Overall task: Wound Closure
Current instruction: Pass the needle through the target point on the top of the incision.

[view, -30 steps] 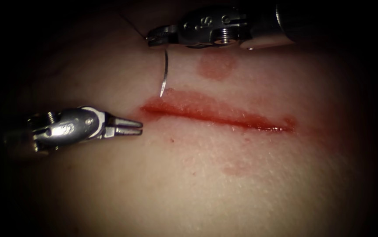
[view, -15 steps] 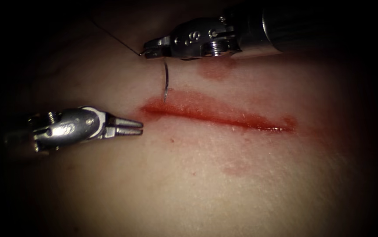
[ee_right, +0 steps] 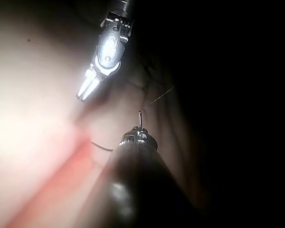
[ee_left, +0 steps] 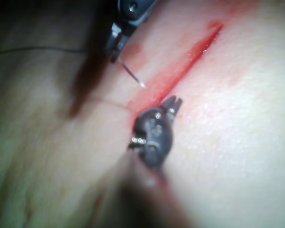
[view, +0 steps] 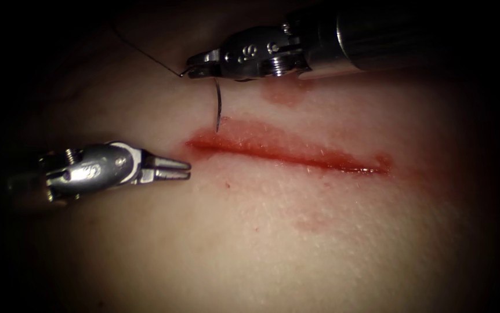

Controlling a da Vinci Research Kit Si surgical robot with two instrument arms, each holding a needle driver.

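Needle [view: 218, 107]: hangs from right tool [view: 195, 72], tip at the cut's [view: 296, 153] left end.
Left tool [view: 179, 168]: just left of the cut, on tissue [view: 273, 232].
Thread [view: 145, 55]: trails left from right tool.

Endoscope looks down from front; wrist cameras sit close (both share the cut [view: 287, 152]).

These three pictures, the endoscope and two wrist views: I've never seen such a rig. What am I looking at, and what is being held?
This is a surgical practice robot with two thin arms, each ending in a small claw. The endoscope view looks down at the tissue, pork belly with a red cut. The wrist views come from cameras riding on each arm. The right claw, entering from the right, grips a curved needle near its thread end; the needle hangs with its point at the tissue just above the cut's left end. Dark thread trails off from it. The left claw holds nothing, jaws slightly apart, beside the cut's left end.
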